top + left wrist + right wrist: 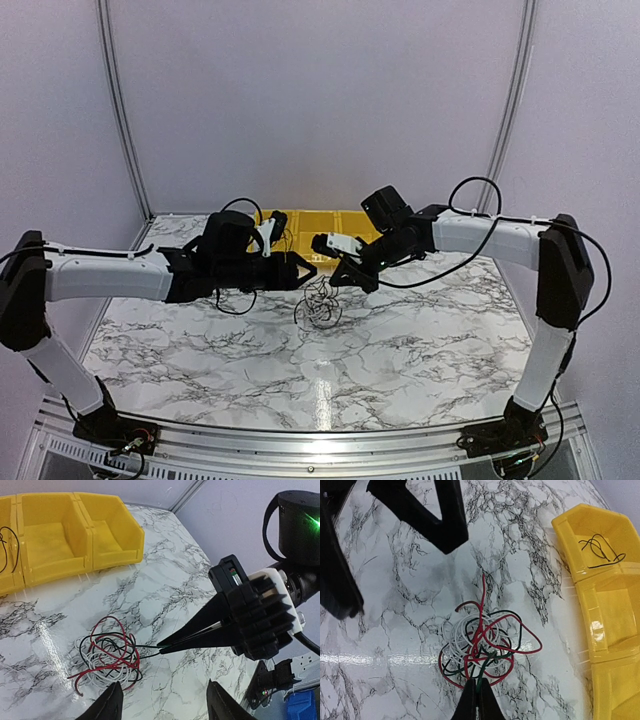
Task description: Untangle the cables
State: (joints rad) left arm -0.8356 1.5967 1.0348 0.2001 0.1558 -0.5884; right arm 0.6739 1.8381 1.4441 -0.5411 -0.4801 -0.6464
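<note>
Here, nearest you in the top view, the marble table runs out from both arm bases. Mid-table lie the cables, a small knot of red, white and dark loops that seems to rest on the marble.

Your right gripper reaches the knot from about 2 o'clock. Its jaws are pinched together on a dark green strand at the knot's edge. In its own wrist view that strand leaves the bundle at 6 o'clock. The grip looks meant to draw one wire free.

Your left gripper hangs by the knot at about 11 o'clock, jaws apart with nothing between them. It is probably placed to pin the rest down. The bundle lies just ahead of its fingertips, not between them.

Farther off, at 12 o'clock, the yellow bins line the far edge. One holds a loose black wire, so they are probably where freed wires go.
</note>
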